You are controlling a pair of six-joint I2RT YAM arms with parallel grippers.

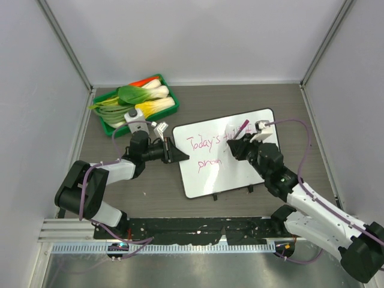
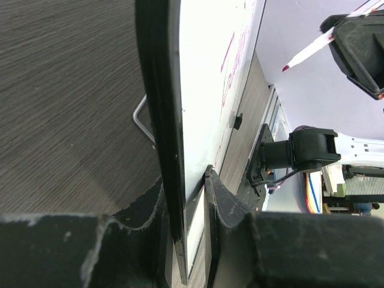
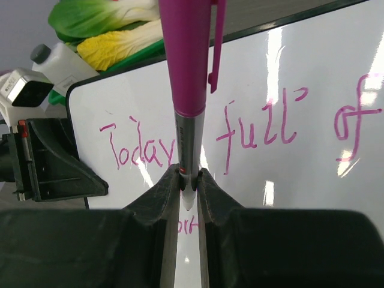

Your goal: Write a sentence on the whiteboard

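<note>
1. The whiteboard [image 1: 240,174] sits mid-table. Its long axis runs left to right, with the right end swung farther away and the two black feet on the near edge.
2. Edges: the left short edge is in my left gripper [image 1: 178,153]. The far-left corner is just beside the green tray [image 1: 105,128] of bok choy, and a small white bottle [image 1: 132,114] stands at the tray's near edge.
3. Open room: the table [image 1: 156,195] is bare on the near side of the board, along the strip to the right wall, and in the far band up to the back wall.
4. The left gripper's fingers are pressed on either face of the board's rim, clamping it.
5. My right gripper [image 3: 183,180] pinches a pink marker [image 3: 189,60]. From above, the marker's long axis runs near-left to far-right over the board's far-right part.
6. In the left wrist view the marker tip points at the board face, with a gap showing.
7. The sentence [image 1: 207,144] is in pink script. "Today's full of" is on the far line and a second line is begun beneath it. Both lines follow the board's long axis.
</note>
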